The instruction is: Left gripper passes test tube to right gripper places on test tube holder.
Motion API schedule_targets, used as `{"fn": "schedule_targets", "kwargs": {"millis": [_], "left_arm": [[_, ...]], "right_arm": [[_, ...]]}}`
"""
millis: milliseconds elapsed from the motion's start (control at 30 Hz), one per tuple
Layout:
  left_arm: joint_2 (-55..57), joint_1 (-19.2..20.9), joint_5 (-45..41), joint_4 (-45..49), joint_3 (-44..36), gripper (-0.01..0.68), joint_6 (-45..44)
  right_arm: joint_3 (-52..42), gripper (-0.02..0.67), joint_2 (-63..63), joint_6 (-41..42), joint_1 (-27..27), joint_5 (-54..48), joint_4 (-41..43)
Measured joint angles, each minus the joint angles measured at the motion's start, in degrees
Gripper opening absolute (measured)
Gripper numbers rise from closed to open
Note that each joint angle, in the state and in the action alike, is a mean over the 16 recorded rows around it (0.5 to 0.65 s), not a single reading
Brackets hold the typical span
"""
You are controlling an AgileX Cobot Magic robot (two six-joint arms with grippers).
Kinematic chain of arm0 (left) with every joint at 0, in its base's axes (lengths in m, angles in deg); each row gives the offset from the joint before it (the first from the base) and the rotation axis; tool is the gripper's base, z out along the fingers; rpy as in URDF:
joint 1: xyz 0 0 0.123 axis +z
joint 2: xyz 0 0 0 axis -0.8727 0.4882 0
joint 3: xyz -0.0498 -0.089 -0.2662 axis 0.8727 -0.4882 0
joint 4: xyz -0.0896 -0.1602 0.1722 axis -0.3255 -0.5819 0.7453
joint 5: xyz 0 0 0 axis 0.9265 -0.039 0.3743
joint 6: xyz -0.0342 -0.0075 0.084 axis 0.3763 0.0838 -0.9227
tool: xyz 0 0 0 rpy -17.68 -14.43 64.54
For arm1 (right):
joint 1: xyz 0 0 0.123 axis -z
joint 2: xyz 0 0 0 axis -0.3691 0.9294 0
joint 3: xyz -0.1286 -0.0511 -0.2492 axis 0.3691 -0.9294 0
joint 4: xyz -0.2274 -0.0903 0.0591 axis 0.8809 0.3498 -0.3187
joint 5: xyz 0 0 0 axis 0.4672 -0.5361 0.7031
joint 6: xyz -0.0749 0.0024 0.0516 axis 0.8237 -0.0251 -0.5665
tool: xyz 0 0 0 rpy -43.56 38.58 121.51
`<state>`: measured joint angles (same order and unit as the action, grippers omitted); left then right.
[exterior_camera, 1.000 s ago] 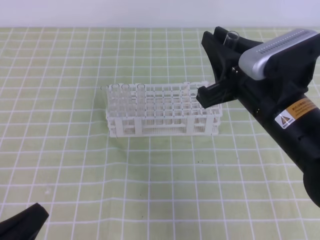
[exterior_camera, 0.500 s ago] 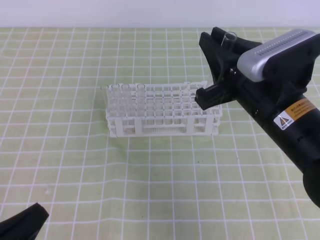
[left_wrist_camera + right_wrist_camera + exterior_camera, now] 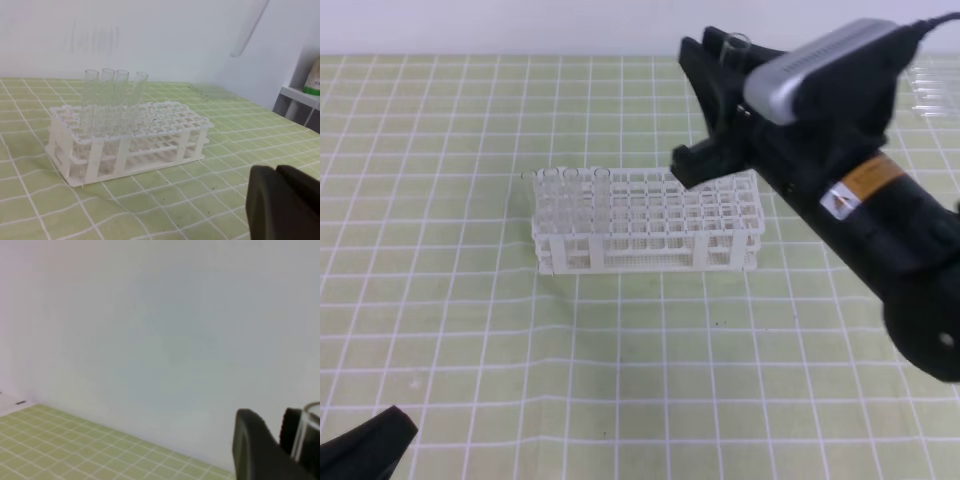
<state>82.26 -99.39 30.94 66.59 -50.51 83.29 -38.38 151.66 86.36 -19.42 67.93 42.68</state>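
My right gripper is shut on the test tube, whose open rim sticks up above the claw. It hovers over the right back part of the white test tube holder. The left wrist view shows the test tube slanting in the air above and behind the test tube holder. In the right wrist view the test tube shows beside the right gripper, against a bare wall. My left gripper rests at the bottom left corner, far from the holder. The left gripper looks shut and empty.
Several clear tubes stand in the holder's left end. A bunch of loose tubes lies on the green checked mat at the far right. A shelf with a bottle stands beyond the mat's right side.
My right arm has swung left with the test tube, from beside the holder's right end to above its right back part. The left gripper has not moved.
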Motion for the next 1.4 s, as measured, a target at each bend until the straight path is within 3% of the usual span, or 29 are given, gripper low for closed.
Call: {"fn": "schedule_targets", "kwargs": {"millis": [633, 1400], "left_arm": [[-0.1, 0.0, 0.2, -0.4, 0.2, -0.002, 0.0], [-0.2, 0.0, -0.1, -0.5, 0.3, -0.002, 0.1]], "right_arm": [[11.7, 0.085, 20.1, -2.1, 0.0, 7.1, 4.3], [16.4, 0.085, 29.2, -5.0, 1.8, 8.9, 5.1]]}}
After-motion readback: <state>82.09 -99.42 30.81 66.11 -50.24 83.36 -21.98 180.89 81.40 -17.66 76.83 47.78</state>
